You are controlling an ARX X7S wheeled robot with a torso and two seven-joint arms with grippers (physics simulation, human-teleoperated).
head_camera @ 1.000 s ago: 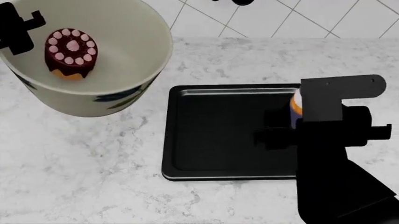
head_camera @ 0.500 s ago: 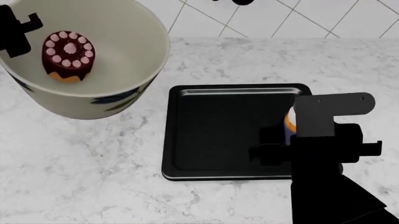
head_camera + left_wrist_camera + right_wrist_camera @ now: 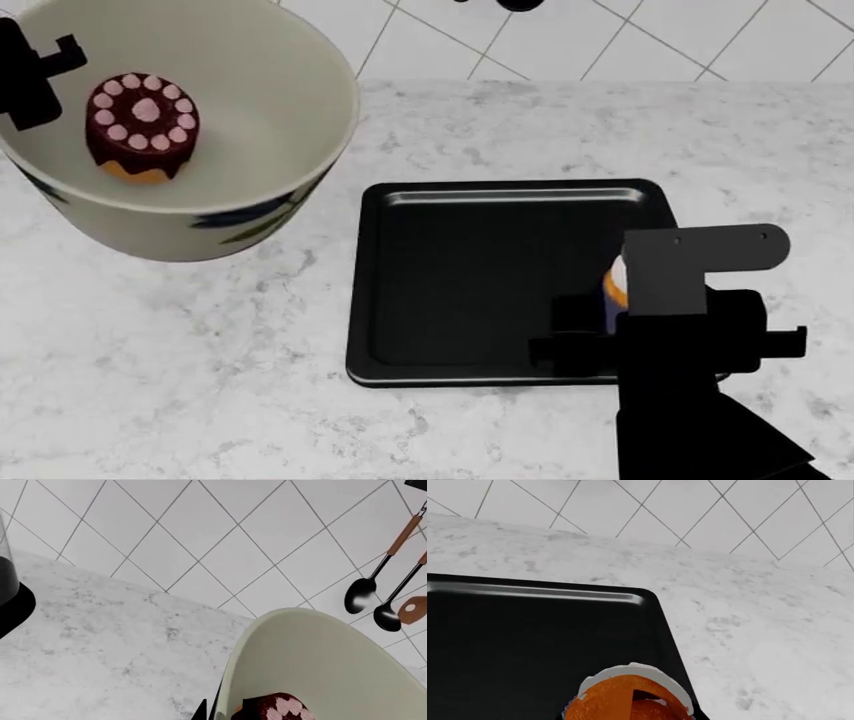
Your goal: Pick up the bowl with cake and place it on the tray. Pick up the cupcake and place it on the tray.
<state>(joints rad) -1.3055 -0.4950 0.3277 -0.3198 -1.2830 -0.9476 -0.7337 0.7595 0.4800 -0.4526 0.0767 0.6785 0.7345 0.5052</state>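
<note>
The cream bowl with blue-green leaf marks hangs above the counter, left of the tray and slightly tilted. My left gripper is shut on its left rim. The chocolate cake with pink dots lies inside the bowl. In the left wrist view the bowl wall, the cake and a dark finger on the rim show. The black tray lies flat at centre. My right gripper is shut on the cupcake over the tray's near right part. The cupcake shows orange and white above the tray.
Grey marble counter surrounds the tray, with a white tiled wall behind. Ladles hang on the wall, and a dark round object stands on the counter at the edge of the left wrist view.
My right gripper has carried the cupcake toward the tray's near edge. The bowl in my left gripper has shifted slightly left and lower in the view.
</note>
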